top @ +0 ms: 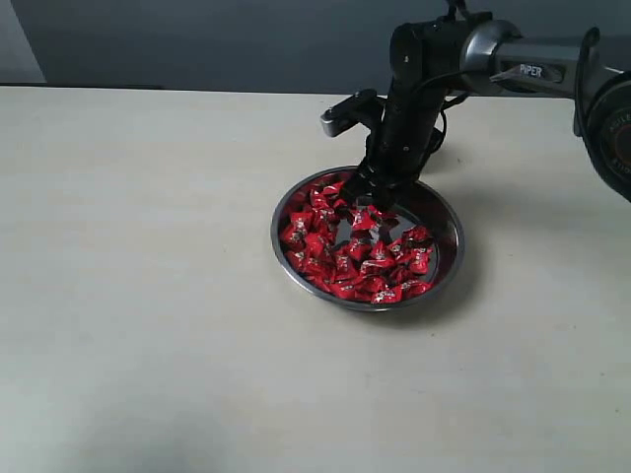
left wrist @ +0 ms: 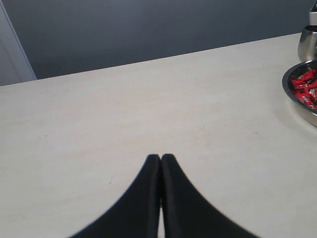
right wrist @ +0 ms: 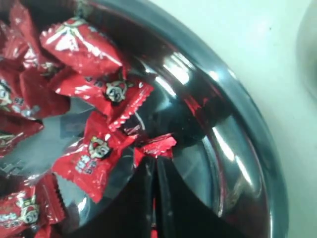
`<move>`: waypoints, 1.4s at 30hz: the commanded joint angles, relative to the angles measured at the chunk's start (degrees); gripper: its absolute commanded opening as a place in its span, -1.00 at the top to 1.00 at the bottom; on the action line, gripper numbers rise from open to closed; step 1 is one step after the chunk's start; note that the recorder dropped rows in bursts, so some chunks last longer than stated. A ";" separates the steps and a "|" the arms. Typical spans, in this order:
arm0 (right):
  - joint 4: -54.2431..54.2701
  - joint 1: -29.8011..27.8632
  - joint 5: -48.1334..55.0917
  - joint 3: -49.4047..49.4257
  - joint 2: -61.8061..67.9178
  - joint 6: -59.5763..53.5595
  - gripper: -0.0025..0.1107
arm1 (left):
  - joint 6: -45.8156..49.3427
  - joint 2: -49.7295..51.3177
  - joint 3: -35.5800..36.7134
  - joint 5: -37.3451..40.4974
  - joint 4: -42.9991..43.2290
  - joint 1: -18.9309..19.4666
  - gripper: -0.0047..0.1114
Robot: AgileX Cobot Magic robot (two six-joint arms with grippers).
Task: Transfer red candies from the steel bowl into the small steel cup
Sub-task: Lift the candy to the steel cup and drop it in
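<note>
The steel bowl (top: pixel 452 258) sits right of the table's middle with many red candies (top: pixel 345 264) heaped mostly on its left side. My right gripper (top: pixel 368 204) reaches down into the bowl's far part. In the right wrist view it (right wrist: pixel 154 162) is shut on the frilled end of one red candy (right wrist: pixel 159 145), over the bowl's bare steel (right wrist: pixel 223 148), with more candies (right wrist: pixel 81 47) beside it. The small steel cup (left wrist: pixel 308 43) stands just beyond the bowl (left wrist: pixel 297 106); the arm hides it in the exterior view. My left gripper (left wrist: pixel 160 157) is shut and empty over bare table.
The pale table (top: pixel 148 246) stretches wide to the left of the bowl, and a dark wall runs behind its far edge. The right arm's black links (top: pixel 424 79) rise above the bowl's far rim.
</note>
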 commanded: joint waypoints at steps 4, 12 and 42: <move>-0.09 -0.19 -2.34 0.22 -5.11 0.30 0.97 | -0.32 -0.25 -0.06 -0.20 -0.02 -0.60 0.91; -1.76 -0.28 -13.80 0.22 -9.64 0.85 0.97 | -0.32 -0.25 -0.06 -0.20 -0.02 -0.60 0.91; -3.94 -6.29 -18.21 0.22 -8.83 5.79 0.77 | -0.32 -0.25 -0.06 -0.20 -0.02 -0.60 0.91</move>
